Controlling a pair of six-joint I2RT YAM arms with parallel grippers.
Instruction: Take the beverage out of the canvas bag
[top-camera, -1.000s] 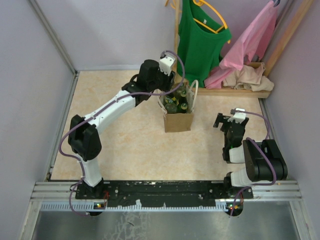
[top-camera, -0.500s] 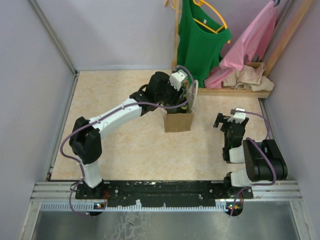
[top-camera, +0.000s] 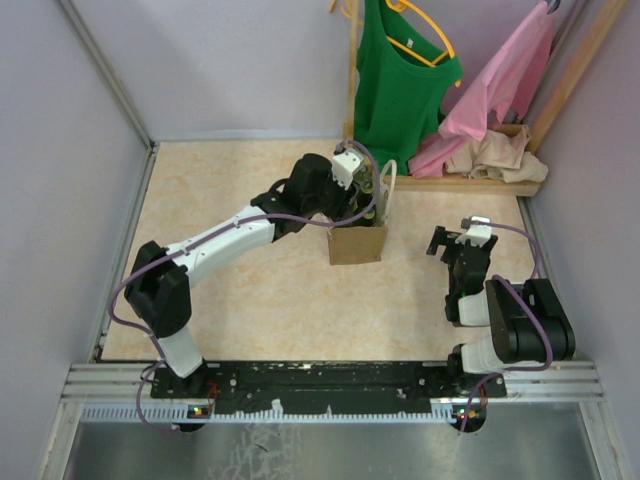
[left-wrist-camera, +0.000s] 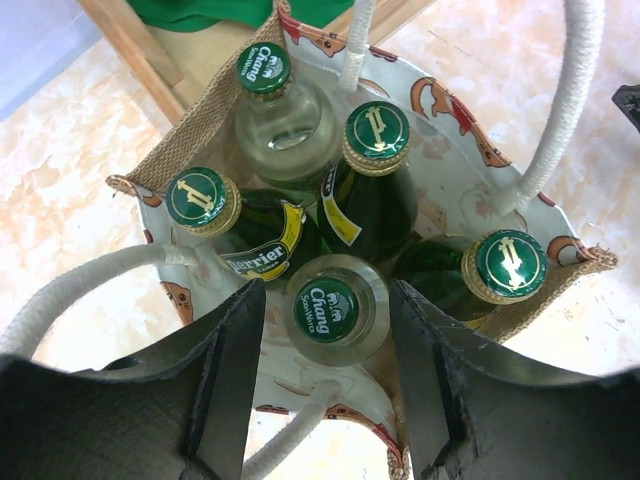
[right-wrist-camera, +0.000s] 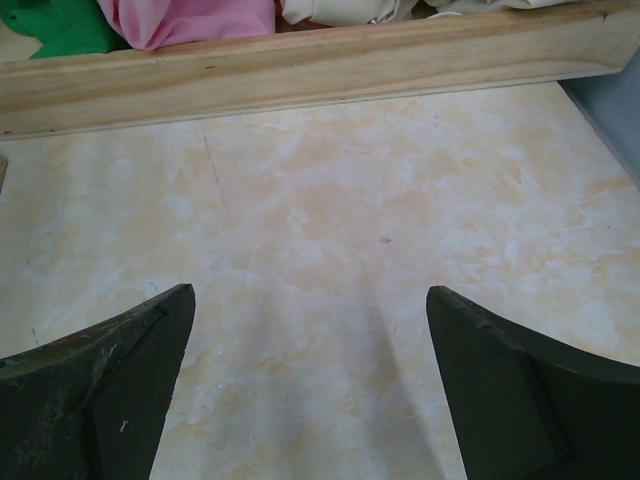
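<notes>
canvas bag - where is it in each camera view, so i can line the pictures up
top external: the canvas bag stands upright just right of centre, a little above the middle.
left wrist: it fills the frame, seen from above, its wall around five capped bottles.
right wrist: not in it.
shared landmark: the wooden rail beyond the bag, visible in all three views.

From above, the black and white left arm (top-camera: 250, 225) covers most of the open top of the small tan canvas bag (top-camera: 357, 245). The bottles there are too hidden to count. In the left wrist view, five glass bottles with green caps (left-wrist-camera: 377, 130) show only their tops. Their lower parts are hidden in the bag. The bottom edge cuts off the black fingers (left-wrist-camera: 230, 380) of the left claw (left-wrist-camera: 328, 292) and of the right claw (right-wrist-camera: 308, 291).
</notes>
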